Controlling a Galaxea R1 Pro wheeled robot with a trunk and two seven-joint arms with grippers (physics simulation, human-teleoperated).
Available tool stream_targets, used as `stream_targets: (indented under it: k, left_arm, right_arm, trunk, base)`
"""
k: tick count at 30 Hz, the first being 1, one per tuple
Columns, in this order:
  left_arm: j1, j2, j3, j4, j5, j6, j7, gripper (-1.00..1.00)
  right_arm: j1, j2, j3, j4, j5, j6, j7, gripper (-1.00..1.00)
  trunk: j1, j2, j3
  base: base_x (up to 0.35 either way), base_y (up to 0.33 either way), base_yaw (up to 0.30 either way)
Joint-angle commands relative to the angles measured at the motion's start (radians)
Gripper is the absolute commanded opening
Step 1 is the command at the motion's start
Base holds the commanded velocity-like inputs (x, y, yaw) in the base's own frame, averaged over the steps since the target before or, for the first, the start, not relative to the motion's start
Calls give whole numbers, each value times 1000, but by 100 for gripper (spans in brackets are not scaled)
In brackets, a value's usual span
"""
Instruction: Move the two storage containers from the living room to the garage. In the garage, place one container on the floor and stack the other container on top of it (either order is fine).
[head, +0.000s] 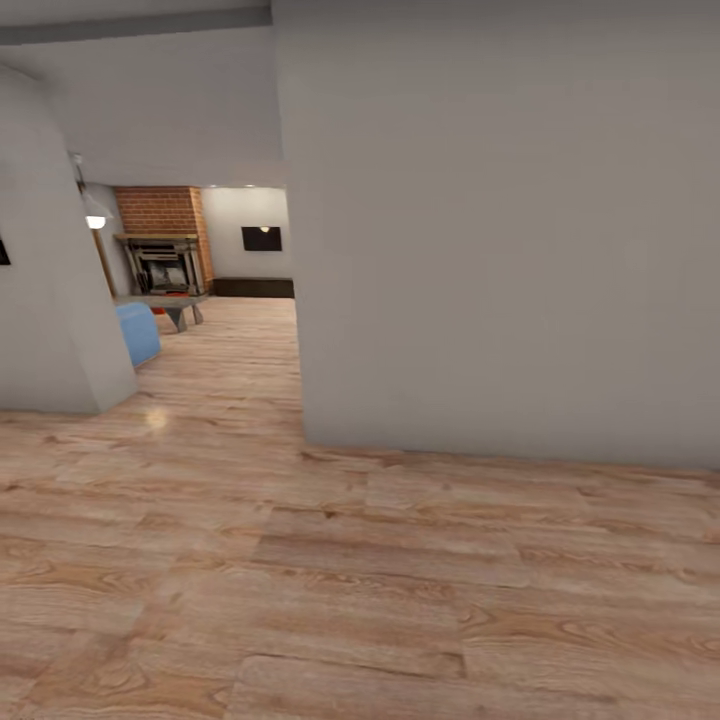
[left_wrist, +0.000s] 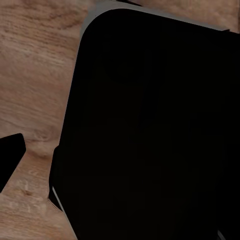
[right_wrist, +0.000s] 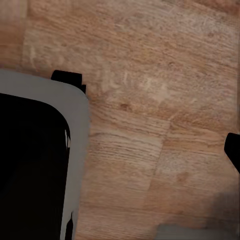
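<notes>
We're rolling through a hallway on a light wood-plank floor (head: 380, 580); a big grey wall (head: 500, 250) fills the right of the head view, and a second grey wall corner (head: 50, 300) narrows the passage on the left. Beyond the gap lies the living room: a red-brick fireplace (head: 160, 245), a slice of blue sofa (head: 138, 332), a grey bench or low table (head: 170, 303) near it. The two storage containers are nowhere to be picked out from here (a tiny red speck under the bench is too small to call).

By my reckoning plain rigid bins like these should be light and stiff, smooth walls a touch slippery; best taken by opposite rims or long walls, one gripper per side.

Both wrist views look down at planks past the robot's own dark base; a black sliver at each picture's edge may be a fingertip, so whether either claw is wide or narrow I cannot tell. The wall corners are what to clear.
</notes>
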Motion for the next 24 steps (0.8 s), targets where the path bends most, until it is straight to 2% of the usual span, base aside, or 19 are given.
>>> stream_targets:
  k: [1, 14, 24]
  left_arm:
    - [0, 0, 1, -1, 3, -2, 1, 100]
    - [0, 0, 1, -1, 3, -2, 1, 100]
    - [1, 0, 1, -1, 3, -1, 1, 100]
  right_arm:
    - [-1, 0, 8, 3, -10, -6, 3, 100]
    - [-1, 0, 8, 3, -10, -5, 3, 100]
    - [-1, 0, 8, 3, -10, -6, 4, 100]
  trunk:
    - [1, 0, -1]
    - [1, 0, -1]
    - [1, 0, -1]
  base:
    - [325, 0, 273]
    - [325, 0, 267]
    - [325, 0, 38]
